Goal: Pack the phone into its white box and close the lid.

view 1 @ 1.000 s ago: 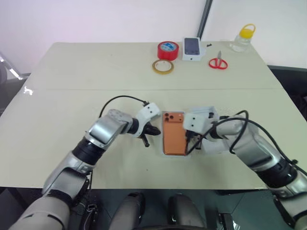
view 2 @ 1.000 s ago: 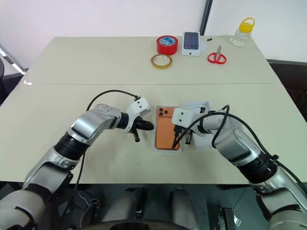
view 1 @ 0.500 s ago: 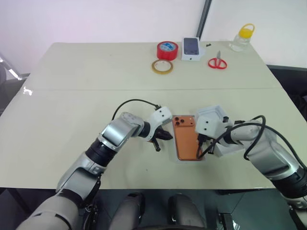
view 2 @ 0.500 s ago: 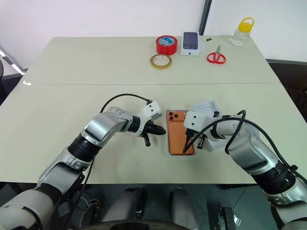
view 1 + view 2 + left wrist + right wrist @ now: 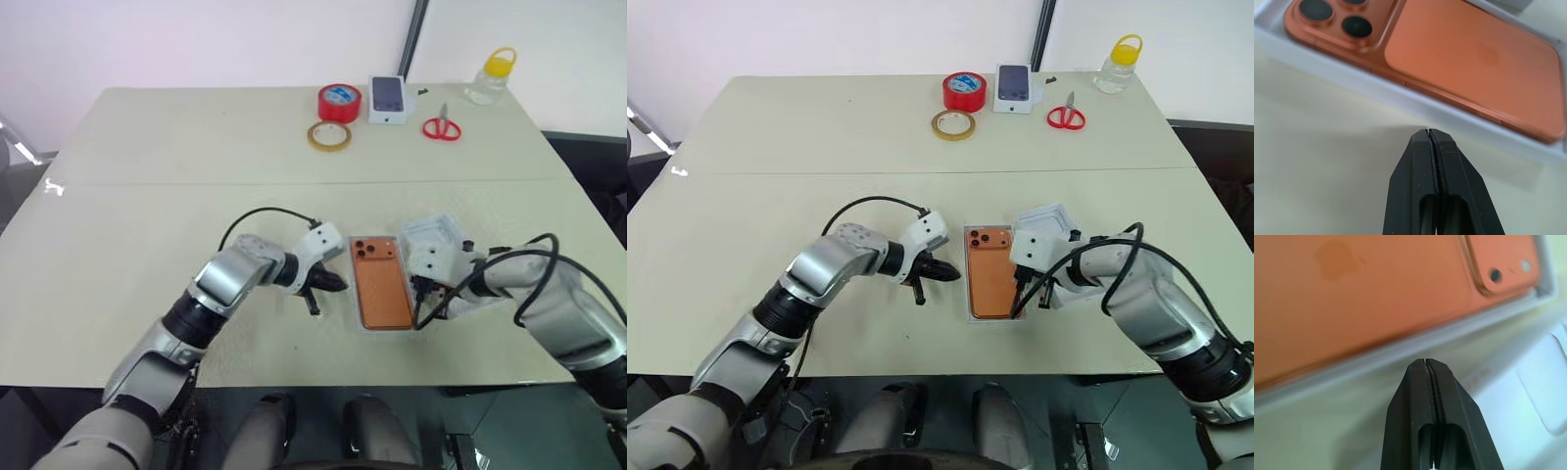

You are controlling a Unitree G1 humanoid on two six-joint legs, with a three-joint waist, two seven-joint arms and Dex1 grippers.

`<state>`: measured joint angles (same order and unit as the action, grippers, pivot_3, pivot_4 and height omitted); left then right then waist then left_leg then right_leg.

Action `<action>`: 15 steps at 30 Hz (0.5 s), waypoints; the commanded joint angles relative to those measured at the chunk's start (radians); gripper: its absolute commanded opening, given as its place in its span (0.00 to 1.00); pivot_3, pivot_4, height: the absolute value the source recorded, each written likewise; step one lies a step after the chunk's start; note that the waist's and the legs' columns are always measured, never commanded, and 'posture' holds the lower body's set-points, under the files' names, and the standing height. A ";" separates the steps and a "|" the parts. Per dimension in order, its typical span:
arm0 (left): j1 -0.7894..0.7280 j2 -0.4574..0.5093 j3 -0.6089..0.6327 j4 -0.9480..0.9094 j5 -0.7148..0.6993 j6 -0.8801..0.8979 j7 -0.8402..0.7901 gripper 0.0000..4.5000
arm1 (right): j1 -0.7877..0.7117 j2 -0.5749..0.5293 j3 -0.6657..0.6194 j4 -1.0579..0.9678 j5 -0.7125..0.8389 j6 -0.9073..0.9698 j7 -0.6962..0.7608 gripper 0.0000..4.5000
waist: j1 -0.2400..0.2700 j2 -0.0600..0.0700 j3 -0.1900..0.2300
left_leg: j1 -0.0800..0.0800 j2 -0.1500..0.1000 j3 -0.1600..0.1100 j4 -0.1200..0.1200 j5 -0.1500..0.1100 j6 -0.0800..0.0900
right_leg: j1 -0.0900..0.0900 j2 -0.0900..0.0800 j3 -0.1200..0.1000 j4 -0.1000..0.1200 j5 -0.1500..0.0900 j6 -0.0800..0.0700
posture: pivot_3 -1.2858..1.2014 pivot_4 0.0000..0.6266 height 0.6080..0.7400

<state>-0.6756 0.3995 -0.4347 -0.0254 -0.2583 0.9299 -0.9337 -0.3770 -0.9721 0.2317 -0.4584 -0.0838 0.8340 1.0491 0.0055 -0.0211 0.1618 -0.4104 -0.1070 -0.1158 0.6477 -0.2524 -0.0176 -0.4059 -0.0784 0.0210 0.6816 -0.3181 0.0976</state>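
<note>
The orange phone (image 5: 380, 290) lies camera side up inside the white box (image 5: 1376, 93), near the table's front edge. My left gripper (image 5: 341, 285) is shut and empty. Its tips (image 5: 1429, 131) hover just off the box's left wall, pointing at it. On the box's other side my right gripper (image 5: 1021, 302) is also shut and empty, its tips (image 5: 1425, 361) close to the box's right wall (image 5: 1400, 350). The lid (image 5: 439, 227) is a white tray just right of the box, mostly covered by my right wrist.
At the table's far edge stand a red tape roll (image 5: 337, 102), a tan tape ring (image 5: 331, 136), a small white box printed with a phone (image 5: 389, 99), red scissors (image 5: 443, 127) and a yellow-capped jar (image 5: 490, 77). A white piece with a rounded recess (image 5: 1547, 401) lies beside the box.
The camera view has hardly shifted. My right gripper has drawn slightly away to the right of the box. The left gripper and the phone have moved slightly to the right.
</note>
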 commanded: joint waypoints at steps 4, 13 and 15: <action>0.107 0.114 0.165 -0.125 -0.100 -0.124 -0.095 0.00 | -0.054 -0.014 -0.171 -0.050 0.165 0.181 0.030 0.51 | -0.001 0.000 0.000 | 0.000 0.000 0.000 0.000 0.000 0.000 | 0.000 0.000 0.000 0.000 0.000 0.000 | 0.52 0.24 1.00; 0.236 0.210 0.238 -0.161 -0.058 -0.443 -0.140 0.00 | -0.111 0.121 -0.211 -0.024 0.263 0.694 -0.166 0.84 | 0.006 0.000 0.000 | 0.000 0.000 0.000 0.000 0.000 0.000 | 0.000 -0.001 0.000 -0.001 0.000 0.000 | 0.52 0.24 1.00; 0.267 0.229 0.227 -0.189 -0.055 -0.484 -0.159 0.00 | -0.118 0.136 -0.218 -0.024 0.279 0.748 -0.202 0.84 | 0.006 0.001 0.000 | 0.000 0.000 0.000 -0.001 0.000 0.000 | 0.000 -0.001 0.001 -0.001 0.000 0.000 | 0.52 0.24 1.00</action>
<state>-0.4158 0.6139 -0.2130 -0.1614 -0.3149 0.4959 -1.0710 -0.4702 -0.8316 0.0536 -0.4654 0.1793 1.5381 0.8772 0.0117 -0.0204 0.1619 -0.4106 -0.1072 -0.1153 0.6471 -0.2527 -0.0171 -0.4060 -0.0795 0.0217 0.6806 -0.3180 0.0973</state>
